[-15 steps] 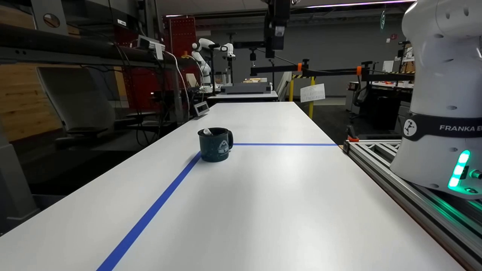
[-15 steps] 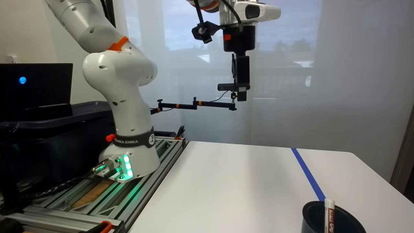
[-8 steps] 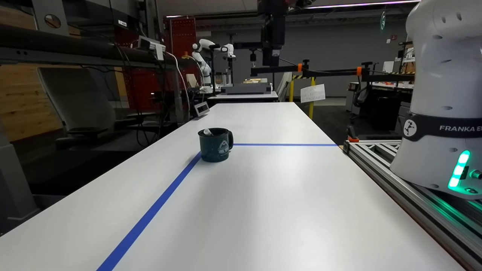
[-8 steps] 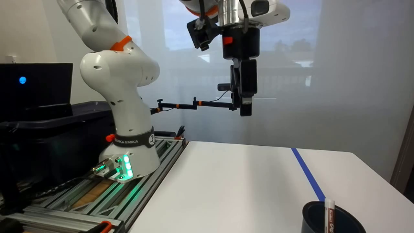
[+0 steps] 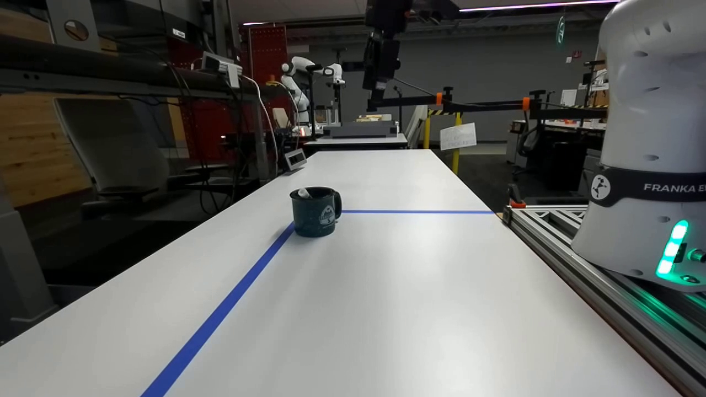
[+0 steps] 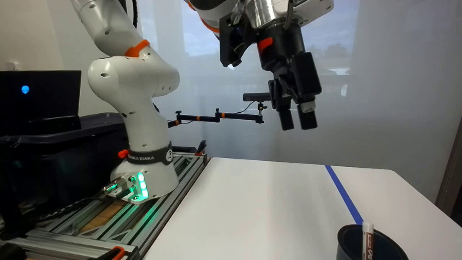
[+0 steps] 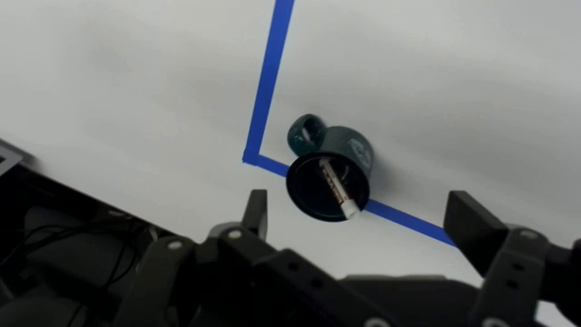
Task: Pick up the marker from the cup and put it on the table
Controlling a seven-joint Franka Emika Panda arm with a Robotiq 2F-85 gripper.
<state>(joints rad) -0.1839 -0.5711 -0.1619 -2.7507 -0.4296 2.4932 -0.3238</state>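
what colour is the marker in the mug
The marker is white with reddish-brown markings, best seen in the wrist view.

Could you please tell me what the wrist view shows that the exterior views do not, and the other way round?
Only the wrist view shows the corner where the blue tape lines meet, and the lower part of the marker inside the cup.

Only the exterior views show the robot's white base, its green light strip and the metal rail; all three appear in both.

Shared by all: the cup, the marker's white end, the white table, blue tape, and the pincer, plainly open in the wrist view.
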